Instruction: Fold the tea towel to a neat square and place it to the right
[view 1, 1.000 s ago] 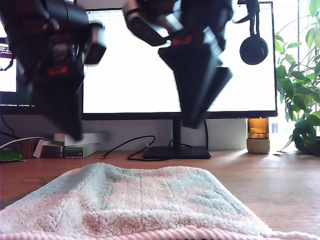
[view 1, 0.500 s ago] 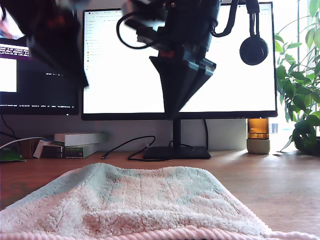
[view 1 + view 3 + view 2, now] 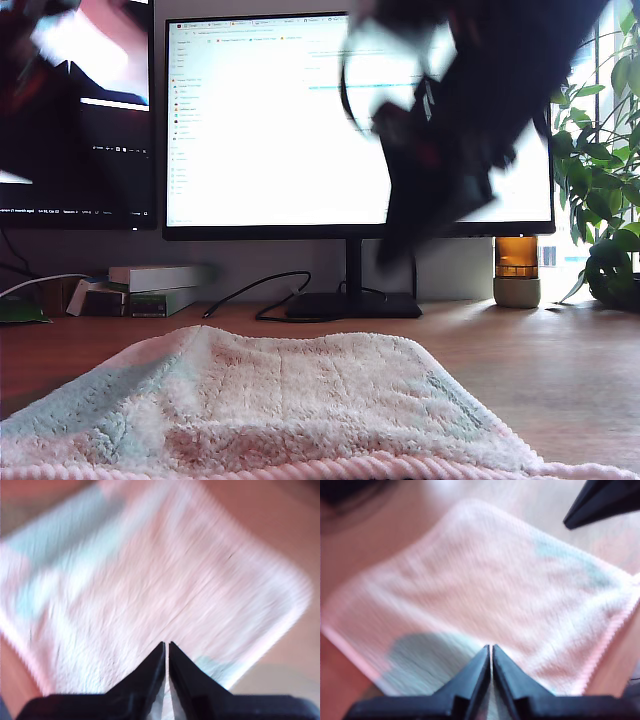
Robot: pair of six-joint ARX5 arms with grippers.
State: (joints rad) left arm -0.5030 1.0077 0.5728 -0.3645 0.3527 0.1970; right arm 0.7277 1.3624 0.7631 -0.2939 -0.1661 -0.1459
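Since a moment ago an arm has swung toward the exterior view's right. The tea towel (image 3: 270,405) is lying flat on the desk (image 3: 560,370), low in that view, under my first gripper (image 3: 491,652) and my second gripper (image 3: 166,650) — both pinched together, holding nothing. We are hovering above it — my second gripper looks nearer.

At the far side of the brown wooden desk (image 3: 560,370) we see a large black-framed monitor with a bright white screen (image 3: 270,120), standing on a flat black base (image 3: 352,304) near the middle of the exterior view. To the exterior view's left of it is a second, darker screen (image 3: 75,130). Below that, on the desk, lie stacked pale flat boxes (image 3: 155,288), and a thin black cable (image 3: 255,293) loops from near them toward the base. On the exterior view's right stands a small amber jar with a pale bottom (image 3: 517,271), and beside it a leafy green plant (image 3: 605,190) by the window.
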